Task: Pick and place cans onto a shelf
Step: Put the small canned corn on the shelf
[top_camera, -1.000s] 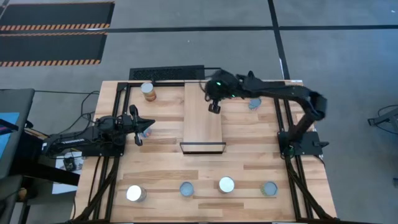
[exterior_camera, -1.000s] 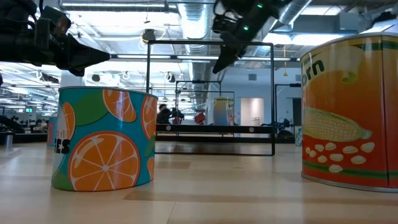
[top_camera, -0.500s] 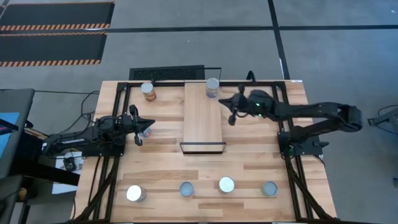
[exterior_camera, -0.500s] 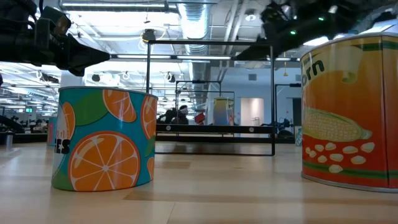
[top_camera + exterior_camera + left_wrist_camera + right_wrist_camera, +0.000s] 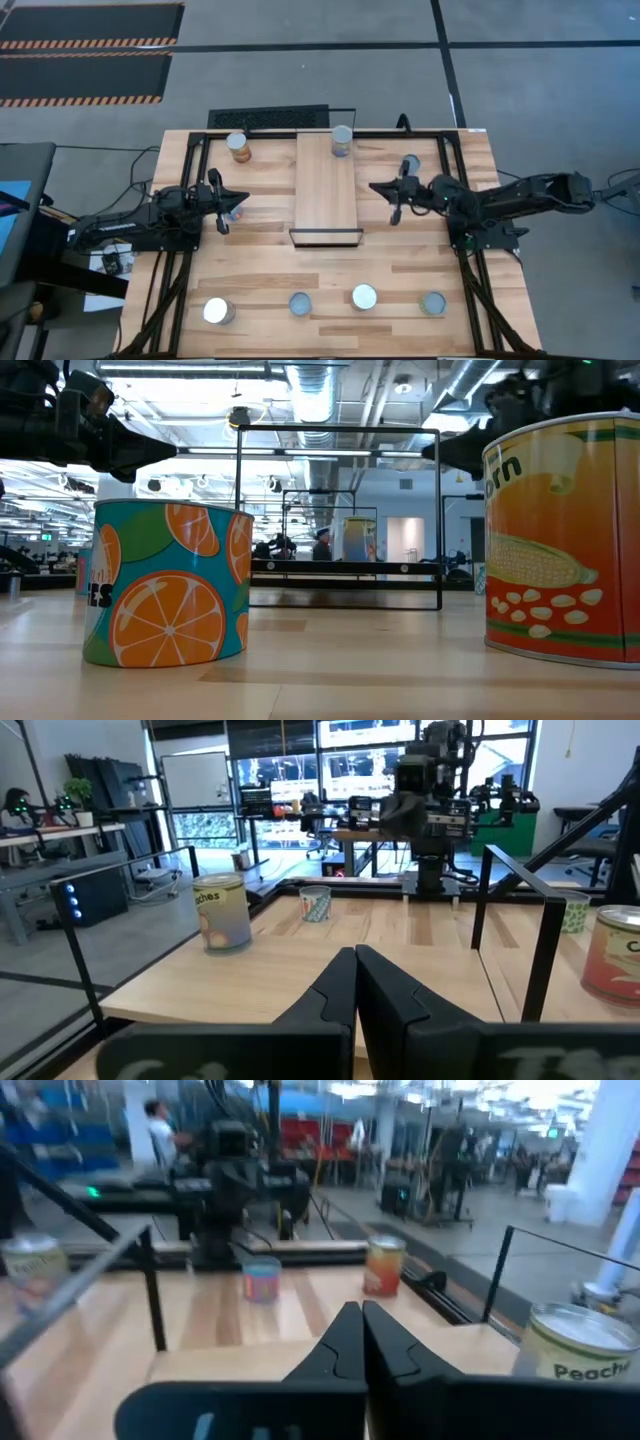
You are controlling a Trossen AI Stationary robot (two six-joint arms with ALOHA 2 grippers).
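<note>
Nearest me, four cans [image 5: 364, 296] wait in a row along the counter's [image 5: 260, 270] near edge. My left tool [image 5: 221, 204] and right tool [image 5: 395, 198] flank the shelf [image 5: 325, 195], both clenched, empty. One can [image 5: 342, 139] stands on the shelf's far end; most remain.
</note>
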